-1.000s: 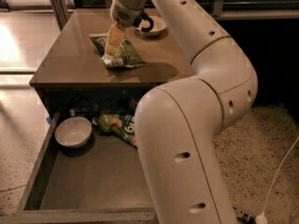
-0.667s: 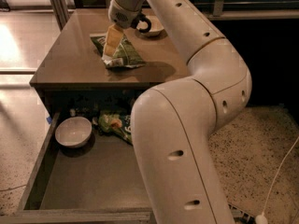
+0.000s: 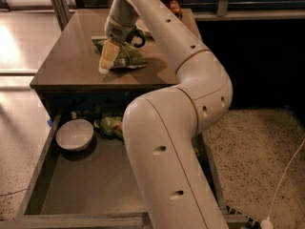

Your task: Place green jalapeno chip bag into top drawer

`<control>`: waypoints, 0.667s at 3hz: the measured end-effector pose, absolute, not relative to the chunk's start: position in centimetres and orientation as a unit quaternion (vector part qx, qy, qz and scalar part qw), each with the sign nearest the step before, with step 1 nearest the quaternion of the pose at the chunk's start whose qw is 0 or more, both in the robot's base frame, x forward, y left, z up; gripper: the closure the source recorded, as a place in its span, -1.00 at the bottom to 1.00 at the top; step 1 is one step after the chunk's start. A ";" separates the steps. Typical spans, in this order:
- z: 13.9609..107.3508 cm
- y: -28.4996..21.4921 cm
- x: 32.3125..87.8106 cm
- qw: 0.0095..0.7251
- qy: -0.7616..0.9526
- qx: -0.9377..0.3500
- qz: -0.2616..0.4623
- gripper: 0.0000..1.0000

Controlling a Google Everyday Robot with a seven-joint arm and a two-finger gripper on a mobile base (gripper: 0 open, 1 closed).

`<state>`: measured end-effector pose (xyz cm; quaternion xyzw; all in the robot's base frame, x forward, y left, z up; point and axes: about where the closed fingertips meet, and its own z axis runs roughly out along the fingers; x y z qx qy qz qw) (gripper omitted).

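Note:
The green jalapeno chip bag (image 3: 127, 59) lies crumpled on the brown table top (image 3: 66, 61), near the middle. My gripper (image 3: 106, 65) hangs over the bag's left end, pointing down at the table, close to or touching the bag. The top drawer (image 3: 90, 187) is pulled open below the table's front edge. My arm crosses over its right half and hides that side.
In the drawer a white bowl (image 3: 75, 134) sits at the back left, with a brighter light-green bag (image 3: 111, 126) beside it. A pale dish (image 3: 144, 30) and a small reddish item (image 3: 175, 6) are at the table's back. A white cable (image 3: 285, 175) lies on the floor, right.
My gripper has moved toward the table's front and lower, from above the bag's back part to its left end. The bag, the bowl and the drawer have not moved.

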<state>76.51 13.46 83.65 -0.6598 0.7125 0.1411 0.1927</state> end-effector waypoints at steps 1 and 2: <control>83.7 13.5 76.5 0.193 0.713 -0.660 0.141 -1.00; 84.3 12.2 77.2 0.202 0.731 -0.637 0.137 -1.00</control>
